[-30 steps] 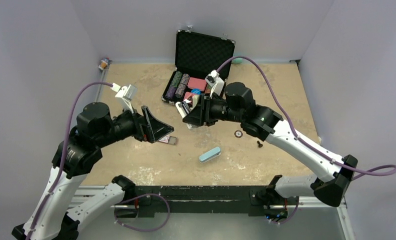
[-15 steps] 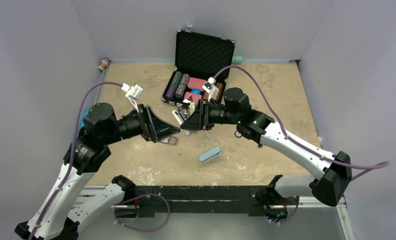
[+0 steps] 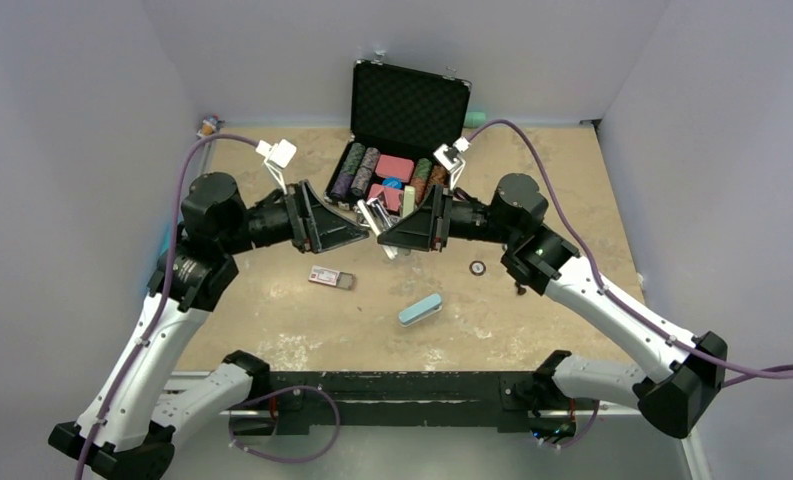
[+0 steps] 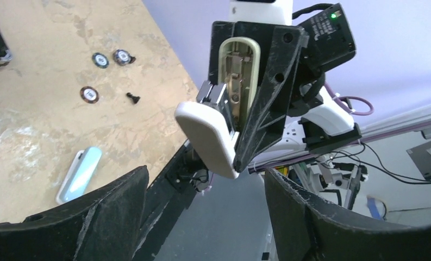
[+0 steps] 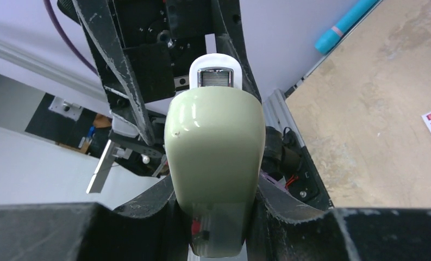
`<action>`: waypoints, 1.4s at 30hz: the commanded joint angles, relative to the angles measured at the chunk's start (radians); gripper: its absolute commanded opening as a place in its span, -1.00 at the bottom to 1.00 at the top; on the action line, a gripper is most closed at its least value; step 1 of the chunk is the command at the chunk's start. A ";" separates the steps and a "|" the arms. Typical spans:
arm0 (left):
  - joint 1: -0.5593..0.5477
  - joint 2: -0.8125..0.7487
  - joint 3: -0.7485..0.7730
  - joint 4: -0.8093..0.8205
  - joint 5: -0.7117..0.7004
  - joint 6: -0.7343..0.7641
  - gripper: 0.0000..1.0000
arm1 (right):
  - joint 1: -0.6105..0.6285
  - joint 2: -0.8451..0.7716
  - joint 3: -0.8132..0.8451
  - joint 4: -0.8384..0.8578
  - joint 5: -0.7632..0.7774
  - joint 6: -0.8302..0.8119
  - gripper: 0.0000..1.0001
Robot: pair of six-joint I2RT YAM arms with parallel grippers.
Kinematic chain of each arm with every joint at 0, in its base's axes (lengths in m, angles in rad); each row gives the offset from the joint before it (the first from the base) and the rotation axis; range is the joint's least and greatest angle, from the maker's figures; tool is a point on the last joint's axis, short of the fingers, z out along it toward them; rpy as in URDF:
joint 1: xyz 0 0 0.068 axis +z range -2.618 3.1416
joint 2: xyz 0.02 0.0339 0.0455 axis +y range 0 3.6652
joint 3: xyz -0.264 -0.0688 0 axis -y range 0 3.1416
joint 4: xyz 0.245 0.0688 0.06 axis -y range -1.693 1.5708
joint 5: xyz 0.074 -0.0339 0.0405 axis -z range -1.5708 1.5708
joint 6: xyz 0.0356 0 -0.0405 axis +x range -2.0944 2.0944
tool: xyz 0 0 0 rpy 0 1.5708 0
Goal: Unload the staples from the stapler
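**Stapler lifted, staples not out yet**

R claw (image 5: 216, 223) clenched on stapler (image 5: 216, 157), held above bench (image 3: 552, 200) and hinged open. L claw (image 4: 205, 185) released, jaws spread just by its tip. No staples seen; prob. inside magazine. To do: pull strip out.

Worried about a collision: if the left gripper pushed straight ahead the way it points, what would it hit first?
The stapler, hinged open and held up in the right gripper. It sits dead ahead of the left gripper, apparently close, though depth is unclear.
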 commanded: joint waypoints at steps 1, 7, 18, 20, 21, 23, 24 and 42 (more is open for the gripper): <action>0.007 0.000 0.027 0.212 0.098 -0.066 0.62 | -0.001 0.004 0.006 0.122 -0.076 0.056 -1.00; 0.007 0.002 -0.049 0.405 0.114 -0.164 0.57 | -0.001 0.056 0.044 0.165 -0.113 0.073 -1.00; 0.007 0.051 -0.026 0.345 0.070 -0.117 0.46 | 0.000 0.050 0.036 0.195 -0.147 0.069 -1.00; 0.007 0.055 -0.029 0.341 0.065 -0.113 0.48 | -0.001 0.051 0.039 0.196 -0.148 0.069 -1.00; 0.007 0.057 -0.023 0.324 0.064 -0.100 0.48 | -0.002 0.051 0.039 0.197 -0.146 0.070 -1.00; 0.007 0.069 0.010 0.218 0.046 -0.038 0.52 | -0.001 0.049 0.036 0.206 -0.143 0.077 -1.00; 0.007 0.072 0.029 0.165 0.036 -0.005 0.53 | -0.001 0.046 0.034 0.208 -0.142 0.080 -1.00; 0.007 0.087 0.045 0.251 0.055 -0.048 0.31 | -0.001 0.114 0.042 0.326 -0.178 0.144 -1.00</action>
